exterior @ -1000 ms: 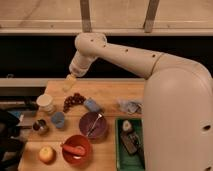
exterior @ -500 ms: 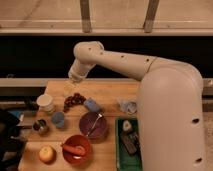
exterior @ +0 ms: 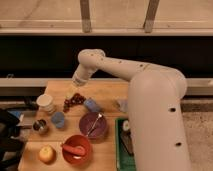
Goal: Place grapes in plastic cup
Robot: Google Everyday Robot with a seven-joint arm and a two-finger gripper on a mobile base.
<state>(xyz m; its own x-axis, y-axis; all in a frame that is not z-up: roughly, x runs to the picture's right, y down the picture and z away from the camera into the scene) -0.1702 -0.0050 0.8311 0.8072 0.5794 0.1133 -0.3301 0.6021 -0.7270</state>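
Observation:
The grapes (exterior: pixel 73 100), a small dark reddish-purple bunch, lie on the wooden table (exterior: pixel 107 92) near its back left. My gripper (exterior: pixel 75 90) hangs from the white arm (exterior: pixel 120 70), above and slightly behind the grapes, still well clear of them. The light-blue plastic cup (exterior: pixel 58 119) stands upright in front of the grapes and a little to the left, apart from the gripper.
A white cup (exterior: pixel 46 102) stands left of the grapes, with a metal cup (exterior: pixel 40 126) in front of it. A blue object (exterior: pixel 92 104), a purple bowl (exterior: pixel 93 125), a red bowl (exterior: pixel 76 148), an apple (exterior: pixel 46 153) and a green tray (exterior: pixel 121 147) share the table.
The arm's wrist has come down toward the table, bringing the gripper closer to the grapes. The things on the table have not moved.

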